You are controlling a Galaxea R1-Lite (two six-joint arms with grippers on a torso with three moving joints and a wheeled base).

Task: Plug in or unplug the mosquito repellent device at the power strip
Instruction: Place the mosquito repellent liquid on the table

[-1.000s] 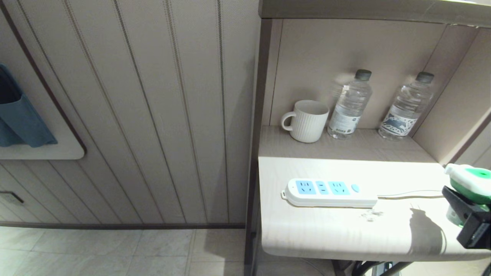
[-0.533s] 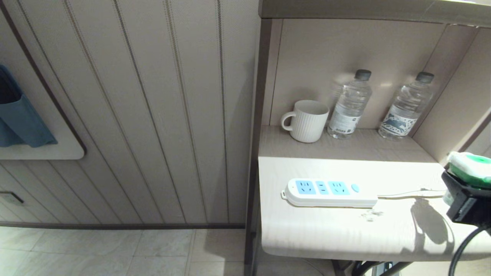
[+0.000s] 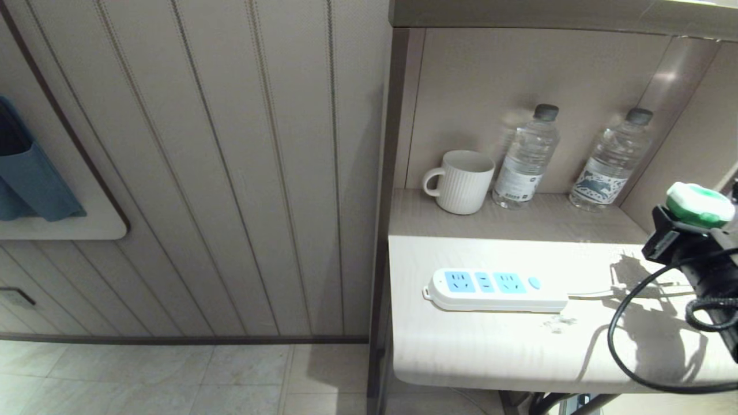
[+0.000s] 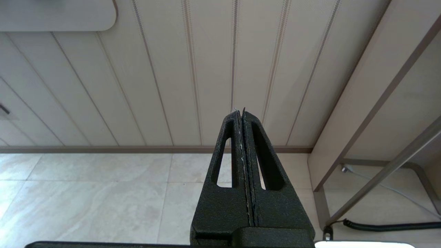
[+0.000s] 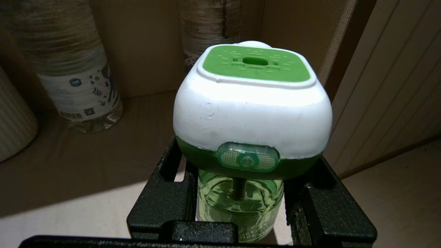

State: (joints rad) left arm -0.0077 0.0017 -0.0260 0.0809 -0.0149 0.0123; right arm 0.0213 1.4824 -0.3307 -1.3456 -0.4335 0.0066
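White laminate forms the bedside table (image 3: 461,357), which stands against the grooved wall panelling (image 3: 230,173). At the table's back edge, in the recess, stand 3 things from left to right: a ribbed white mug (image 3: 461,181) and 2 clear water bottles (image 3: 526,157) (image 3: 611,160). Nearer the front edge, toward the left corner, the power strip (image 3: 493,289) lies flat with its 3 light-blue socket panels facing up and none of them filled; its white cord (image 3: 594,294) runs off toward the right edge.

Above that right edge, well apart from the strip, the right gripper (image 3: 686,236) carries the mosquito repellent device (image 3: 699,204) clear of the tabletop. Its jaws stand partly closed on the green liquid bottle (image 5: 239,201), 1 finger on each side, just under the white-and-green head. The left gripper (image 4: 243,137) hangs beside the table over the tiled floor (image 4: 86,199), fingers pressed together on nothing.

The main risk from here, as I judge it, is alignment: the prongs are hidden in every view, so the unit could reach the sockets turned the wrong way or tilted and jam against a panel. The strip lies loose, so a sideways push could slide it instead of seating the plug. A dangling black cable (image 3: 620,346) from the arm might also drag on the table.

Only the head view shows the strip and the gap left to cover. Only the right wrist view shows where the fingers bear on the bottle.
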